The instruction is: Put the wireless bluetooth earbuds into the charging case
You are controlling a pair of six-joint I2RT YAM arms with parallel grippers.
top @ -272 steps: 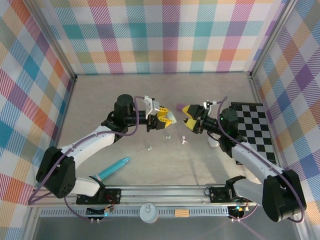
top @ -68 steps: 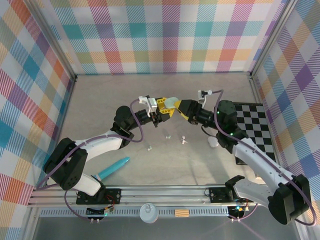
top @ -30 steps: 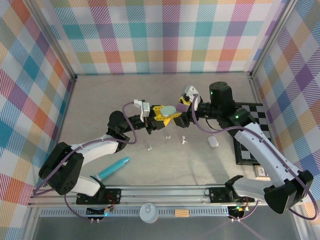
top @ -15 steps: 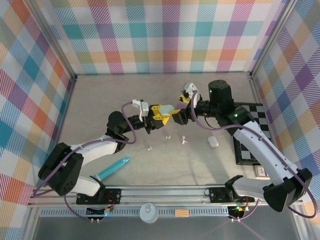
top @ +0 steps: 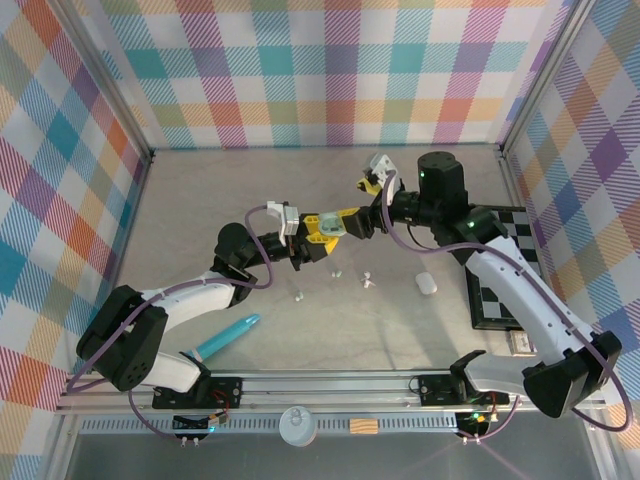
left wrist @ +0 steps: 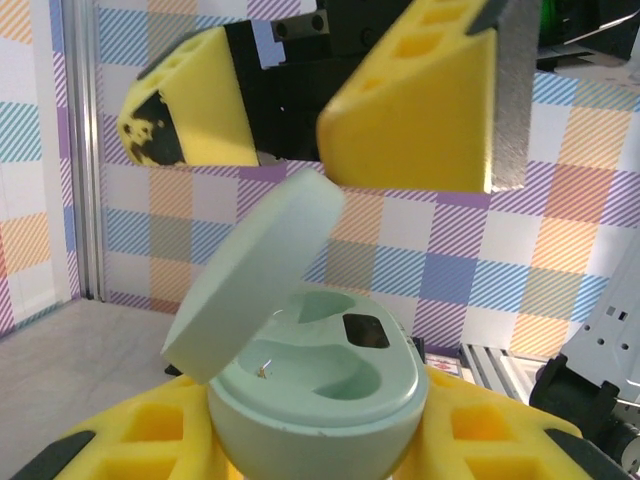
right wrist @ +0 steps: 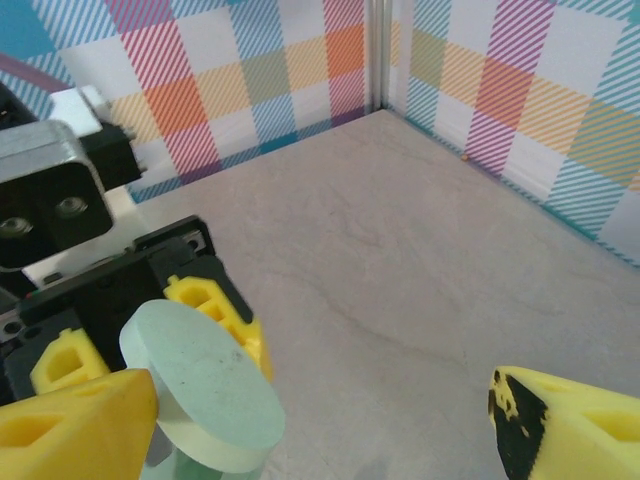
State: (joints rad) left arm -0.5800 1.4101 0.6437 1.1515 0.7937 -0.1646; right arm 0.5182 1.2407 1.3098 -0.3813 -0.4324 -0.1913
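- The left end effector [top: 325, 228] hangs above the middle of the surface [top: 200, 200], clenched on a mint-green charging case [left wrist: 315, 385]. Its yellow fingers [left wrist: 150, 440] press the case's lower shell from both sides.
- The case's lid [left wrist: 255, 275] is tipped open to one side, baring the two moulded wells inside. I see no earbud in them.
- The right end effector [top: 358, 220] meets it nose to nose from the right, jaws spread wide and grasping nothing. In the left wrist view its two yellow fingers [left wrist: 420, 100] stand over the lid. In the right wrist view one finger [right wrist: 70, 420] sits against the lid's rim [right wrist: 200, 385]; I cannot tell whether it touches.
- The earbuds [top: 337, 272] lie loose on the surface just in front of the two end effectors, three tiny pieces strung out in a loose row, each apart from the others.
- A white case [top: 426, 284] rests to the right of them, just off the left edge of a checkered mat [top: 510, 270] that runs along the right wall.
- A turquoise stick [top: 227, 336] lies at a slant near the front rail [top: 330, 378], beside the left arm's base.
- Bare surface stretches from the end effectors back to the plaid rear wall [top: 320, 90] and out to the left wall.
- The tight spot is the gap between the earbuds, the white case and the mat's edge.
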